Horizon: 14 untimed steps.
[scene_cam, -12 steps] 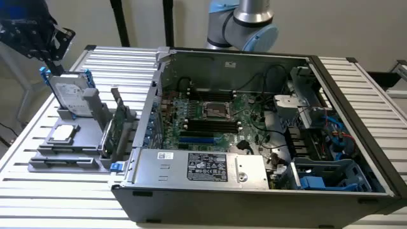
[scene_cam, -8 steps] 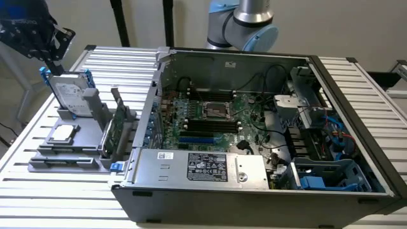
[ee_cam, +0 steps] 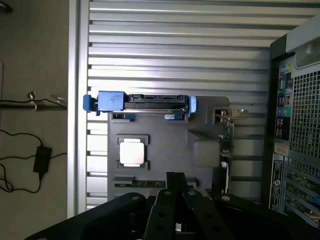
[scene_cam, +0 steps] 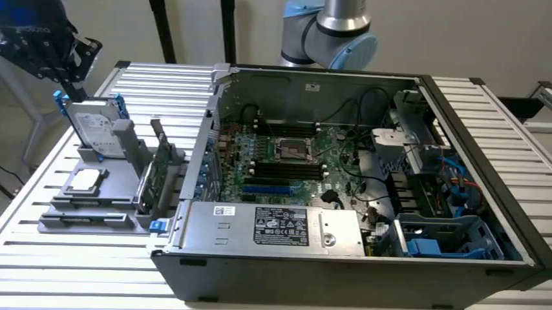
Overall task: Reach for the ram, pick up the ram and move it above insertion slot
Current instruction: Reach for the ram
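Hovering near ram point(ee_cam: 142, 184), end effector point(ee_cam: 175, 176) pressed together, empty; power-supply label point(scene_cam: 282, 227) unreadable

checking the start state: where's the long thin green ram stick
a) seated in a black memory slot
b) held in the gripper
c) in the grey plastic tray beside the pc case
c: the long thin green ram stick sits in the grey plastic tray, outside the pc case

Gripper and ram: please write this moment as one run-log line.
gripper: shut, over gray holder | ram: lying in holder, not grasped | insertion slot: in open case
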Available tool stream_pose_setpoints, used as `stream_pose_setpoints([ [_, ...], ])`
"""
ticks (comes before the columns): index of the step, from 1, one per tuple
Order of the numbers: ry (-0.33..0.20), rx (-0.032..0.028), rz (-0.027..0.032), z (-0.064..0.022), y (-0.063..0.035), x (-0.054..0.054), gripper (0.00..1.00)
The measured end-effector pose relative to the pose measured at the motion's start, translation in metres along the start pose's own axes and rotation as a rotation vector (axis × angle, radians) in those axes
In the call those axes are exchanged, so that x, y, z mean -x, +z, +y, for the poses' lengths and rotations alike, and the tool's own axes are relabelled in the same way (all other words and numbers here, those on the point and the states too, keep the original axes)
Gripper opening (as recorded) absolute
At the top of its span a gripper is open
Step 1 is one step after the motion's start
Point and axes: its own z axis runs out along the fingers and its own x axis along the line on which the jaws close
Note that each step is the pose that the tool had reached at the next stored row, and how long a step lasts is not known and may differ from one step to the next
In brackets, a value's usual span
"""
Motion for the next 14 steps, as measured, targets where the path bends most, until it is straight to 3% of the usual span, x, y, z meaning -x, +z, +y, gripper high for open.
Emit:
stream_pose_setpoints([
  [5, 0.000, 0.0000, 0.0003, -0.0036, -0.0003, 0.000, 0.11],
  [14, 0.000, 0.0002, 0.0001, -0.0435, -0.0002, -0.001, 0.11],
])
